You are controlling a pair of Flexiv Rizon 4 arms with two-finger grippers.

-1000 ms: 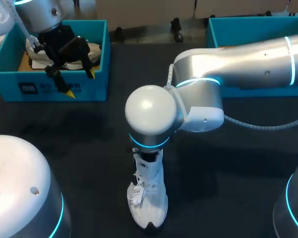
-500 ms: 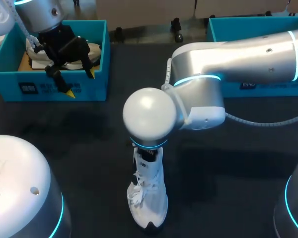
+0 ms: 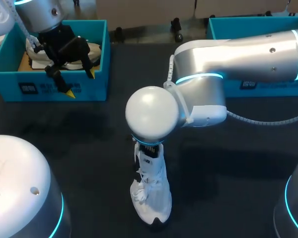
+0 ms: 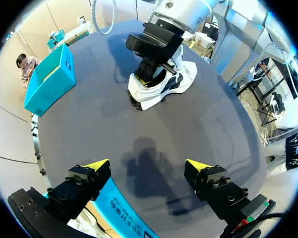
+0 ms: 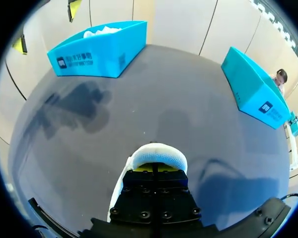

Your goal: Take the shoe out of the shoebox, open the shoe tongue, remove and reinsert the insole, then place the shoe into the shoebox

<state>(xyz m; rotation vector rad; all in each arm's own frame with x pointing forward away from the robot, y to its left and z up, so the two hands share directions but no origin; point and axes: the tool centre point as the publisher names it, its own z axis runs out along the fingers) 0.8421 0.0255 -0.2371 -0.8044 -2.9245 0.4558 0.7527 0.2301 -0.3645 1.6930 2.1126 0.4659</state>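
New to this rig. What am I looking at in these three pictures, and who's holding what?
Two robot arms stand at a black table. The head view looks down from above and behind; each round picture comes from a camera on one arm's wrist. The left gripper hangs above the left shoebox, which holds a second shoe; its fingers are open and empty. Another shoebox stands at the right. The right gripper is down in the opening of the white shoe standing on the table; whether it grips anything is hidden.

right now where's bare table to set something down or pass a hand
Bare: between left shoebox and shoe; also between shoe and right shoebox, though the right arm spans above. Crowded: the shoe, right gripper in it; left shoebox, left gripper above.
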